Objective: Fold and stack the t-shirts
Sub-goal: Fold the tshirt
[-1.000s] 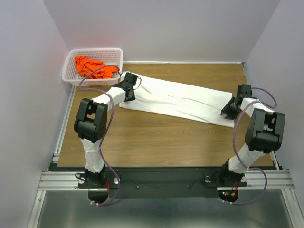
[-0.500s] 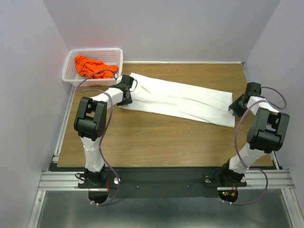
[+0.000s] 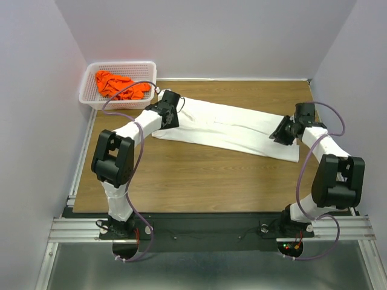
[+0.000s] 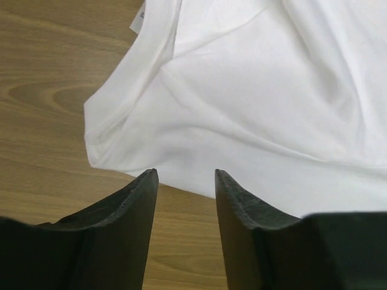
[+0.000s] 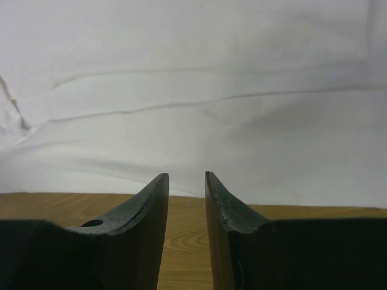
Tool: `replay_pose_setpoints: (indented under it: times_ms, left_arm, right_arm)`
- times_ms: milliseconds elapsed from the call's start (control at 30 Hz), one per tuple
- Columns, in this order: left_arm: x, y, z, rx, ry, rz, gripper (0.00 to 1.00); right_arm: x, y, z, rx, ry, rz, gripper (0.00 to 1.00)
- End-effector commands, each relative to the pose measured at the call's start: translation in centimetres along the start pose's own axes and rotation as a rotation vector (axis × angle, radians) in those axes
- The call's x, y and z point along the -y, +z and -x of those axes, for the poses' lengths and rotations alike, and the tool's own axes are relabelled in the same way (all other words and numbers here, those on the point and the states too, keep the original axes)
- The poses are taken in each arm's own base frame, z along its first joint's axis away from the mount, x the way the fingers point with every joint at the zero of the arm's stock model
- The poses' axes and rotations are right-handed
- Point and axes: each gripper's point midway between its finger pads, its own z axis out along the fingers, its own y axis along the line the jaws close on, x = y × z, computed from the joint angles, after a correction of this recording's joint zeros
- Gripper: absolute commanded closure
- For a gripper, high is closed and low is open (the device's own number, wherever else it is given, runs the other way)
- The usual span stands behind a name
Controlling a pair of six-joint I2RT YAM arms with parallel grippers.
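At the far left the orange t-shirt (image 3: 118, 84) lies crumpled in the basket (image 3: 89, 98). Our left tool (image 4: 185, 174) is released and empty at the left end of the white t-shirt (image 3: 230, 127), a long folded strip across the worktop (image 3: 211, 175). Our right tool (image 5: 185, 175), also parted and empty, faces its right edge. We judge that the next move is to pinch both ends for a crosswise fold.

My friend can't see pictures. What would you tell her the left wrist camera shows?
A rumpled white t-shirt lies on a brown wooden table, filling most of the view. The jaws of the left gripper stand apart and empty at the shirt's near edge.
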Motion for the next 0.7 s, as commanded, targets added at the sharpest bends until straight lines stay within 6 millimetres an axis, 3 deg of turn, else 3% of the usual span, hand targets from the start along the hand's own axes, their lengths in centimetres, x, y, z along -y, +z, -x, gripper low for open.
replay_pose_setpoints:
  times_ms: [0, 100, 200, 433, 567, 667]
  left_arm:
    - [0.4, 1.2, 0.4, -0.013, 0.004, 0.013, 0.54]
    - [-0.3, 2.9, -0.8, -0.046, 0.018, 0.054, 0.59]
    - [-2.2, 4.5, -3.1, -0.12, 0.017, 0.103, 0.6]
    - [-5.3, 5.2, -5.9, -0.195, 0.005, 0.145, 0.63]
    - [-6.1, 5.4, -6.3, -0.212, 0.007, 0.155, 0.64]
    - [-5.9, 5.1, -5.8, -0.205, 0.012, 0.145, 0.63]
  right_arm:
    - [1.8, 1.2, -2.5, -0.075, 0.041, -0.057, 0.64]
    - [3.4, 2.1, -3.6, -0.106, 0.053, -0.112, 0.64]
    - [6.3, 2.6, -4.0, -0.105, 0.103, -0.204, 0.64]
    - [11.2, 2.3, -4.6, -0.088, 0.232, -0.325, 0.63]
    - [12.1, 1.1, -3.8, -0.028, 0.233, -0.365, 0.62]
    - [11.3, 0.3, -2.9, 0.0, 0.202, -0.326, 0.6]
